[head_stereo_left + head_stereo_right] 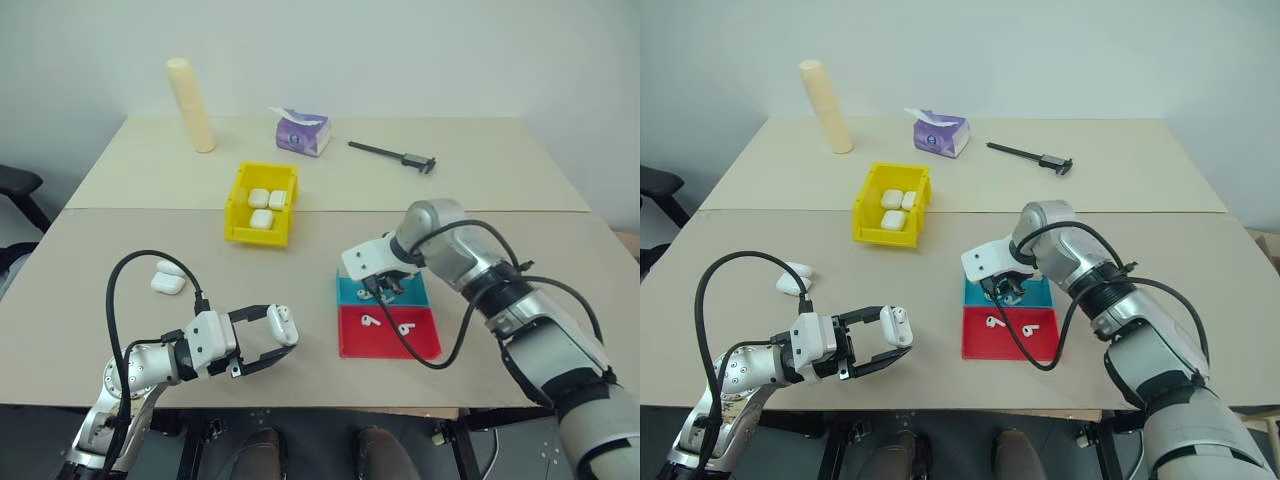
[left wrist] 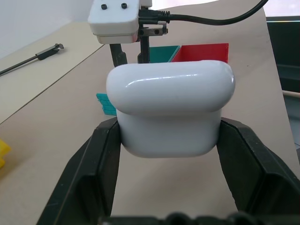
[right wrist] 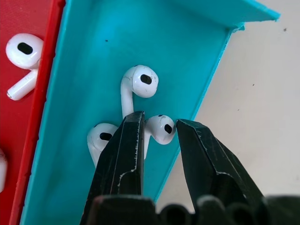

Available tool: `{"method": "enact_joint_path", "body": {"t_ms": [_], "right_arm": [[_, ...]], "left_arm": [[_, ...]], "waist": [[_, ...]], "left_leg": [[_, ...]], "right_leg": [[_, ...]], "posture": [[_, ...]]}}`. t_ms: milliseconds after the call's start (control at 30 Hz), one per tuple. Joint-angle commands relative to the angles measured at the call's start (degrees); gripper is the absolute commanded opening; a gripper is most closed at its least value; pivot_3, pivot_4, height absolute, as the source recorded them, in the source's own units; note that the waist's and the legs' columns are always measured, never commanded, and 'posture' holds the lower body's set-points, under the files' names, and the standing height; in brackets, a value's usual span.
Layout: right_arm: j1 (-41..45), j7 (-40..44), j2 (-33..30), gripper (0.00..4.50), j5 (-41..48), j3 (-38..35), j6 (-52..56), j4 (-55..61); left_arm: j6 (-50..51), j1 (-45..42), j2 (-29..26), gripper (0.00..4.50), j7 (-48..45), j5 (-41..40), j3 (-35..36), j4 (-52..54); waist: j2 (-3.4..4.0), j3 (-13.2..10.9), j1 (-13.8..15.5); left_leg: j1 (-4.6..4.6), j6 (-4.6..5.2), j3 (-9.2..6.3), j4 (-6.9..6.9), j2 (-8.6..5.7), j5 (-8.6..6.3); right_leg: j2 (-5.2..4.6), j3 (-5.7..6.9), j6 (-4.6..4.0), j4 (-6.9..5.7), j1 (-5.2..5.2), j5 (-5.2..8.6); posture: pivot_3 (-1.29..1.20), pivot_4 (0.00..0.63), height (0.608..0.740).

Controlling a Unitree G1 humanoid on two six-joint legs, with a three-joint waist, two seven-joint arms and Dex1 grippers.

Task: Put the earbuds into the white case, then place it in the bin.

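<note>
Counter: I see a pale counter (image 1: 560, 250) against a white wall.
Left pincer: nearest me, my left pincer (image 1: 262, 340) pinches the white case (image 1: 283, 324), held above the counter.
Right pincer: my right pincer (image 3: 159, 140), pointing steeply down into the teal half of the tray (image 1: 352, 291), has its jaws part-spread around one earbud (image 3: 161, 127).
Risk: three earbuds crowd there; I judge closing could nudge a neighbour or flick the round one away.
Count: two earbuds in the red half; two spare cases (image 1: 167, 278) beside my left arm; three cases in the bin (image 1: 240, 205) farther off.

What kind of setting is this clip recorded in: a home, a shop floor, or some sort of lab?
Most likely a lab or test room set up for a sorting exercise. Two plain tables stand against a bare wall, with staged props: a yellow bin of white cases, a teal-and-red tray of earbuds, and a caliper.
</note>
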State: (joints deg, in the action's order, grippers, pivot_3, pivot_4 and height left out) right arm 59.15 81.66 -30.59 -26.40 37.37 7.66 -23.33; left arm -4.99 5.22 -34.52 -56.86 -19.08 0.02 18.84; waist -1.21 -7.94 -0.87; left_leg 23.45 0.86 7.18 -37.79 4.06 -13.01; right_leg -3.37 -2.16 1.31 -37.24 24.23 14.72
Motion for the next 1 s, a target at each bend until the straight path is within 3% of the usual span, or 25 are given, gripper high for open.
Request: {"method": "enact_joint_path", "body": {"t_ms": [33, 133, 567, 833, 933, 1000], "right_arm": [[-1.11, -0.55, -0.92, 1.68, -0.57, -0.3, -1.85, 0.38], [-1.28, -0.07, -0.53, 2.33, -0.2, -0.64, -0.27, 0.7], [0.05, 2.18, 0.84, 2.33, -1.27, -0.56, 11.11, -0.09], [-0.11, 2.86, 0.64, 2.33, -1.05, -0.33, 12.6, 0.52], [-0.2, 2.64, 0.72, 1.73, -1.08, -0.32, 12.64, 0.54], [-0.25, 2.32, 0.88, 1.73, -1.08, -0.38, 12.75, 0.44]], "left_arm": [[-0.27, 0.01, -0.63, 2.79, 0.52, 0.32, -0.01, 1.61], [-0.18, 0.01, -0.67, 2.79, 0.66, 0.42, 0.02, 1.6], [-0.31, -0.01, -0.69, 2.79, 0.69, 1.0, -0.09, 1.43], [-0.63, -0.05, -0.48, 2.79, 0.77, 1.27, -0.32, 1.19], [-0.8, -0.03, -0.48, 2.79, 0.77, 1.44, -0.37, 0.99], [-0.63, 0.04, -0.48, 2.79, 0.86, 1.47, -0.39, 1.12]], "waist": [[0.0, 0.0, 0.0], [0.0, 0.0, 0.04], [-0.01, 0.01, 0.04], [-0.01, 0.01, 0.1], [-0.01, 0.01, 0.08], [-0.01, 0.01, 0.07]], "left_leg": [[0.0, 0.0, 0.0, 0.0, 0.0, 0.0], [-0.03, 0.0, 0.0, 0.0, 0.0, 0.0], [-0.09, 0.0, 0.0, 0.0, 0.0, 0.0], [-0.08, 0.0, 0.0, 0.0, 0.0, 0.0], [-0.08, 0.0, 0.0, 0.0, 0.0, 0.0], [-0.08, 0.0, 0.0, 0.0, 0.0, 0.0]], "right_leg": [[0.0, 0.0, 0.0, 0.0, 0.0, 0.0], [0.0, 0.0, 0.0, 0.0, -0.04, 0.0], [0.0, 0.0, -0.01, 0.0, -0.09, 0.0], [-0.01, 0.0, -0.01, 0.01, -0.07, 0.0], [-0.01, 0.0, -0.01, 0.01, -0.08, 0.0], [-0.01, 0.0, -0.01, 0.01, -0.08, 0.0]], "posture": [[0.0, 0.15, 0.74], [0.0, 0.15, 0.74], [0.0, 0.15, 0.74], [0.0, 0.15, 0.74], [0.0, 0.15, 0.74], [0.0, 0.15, 0.74]]}}
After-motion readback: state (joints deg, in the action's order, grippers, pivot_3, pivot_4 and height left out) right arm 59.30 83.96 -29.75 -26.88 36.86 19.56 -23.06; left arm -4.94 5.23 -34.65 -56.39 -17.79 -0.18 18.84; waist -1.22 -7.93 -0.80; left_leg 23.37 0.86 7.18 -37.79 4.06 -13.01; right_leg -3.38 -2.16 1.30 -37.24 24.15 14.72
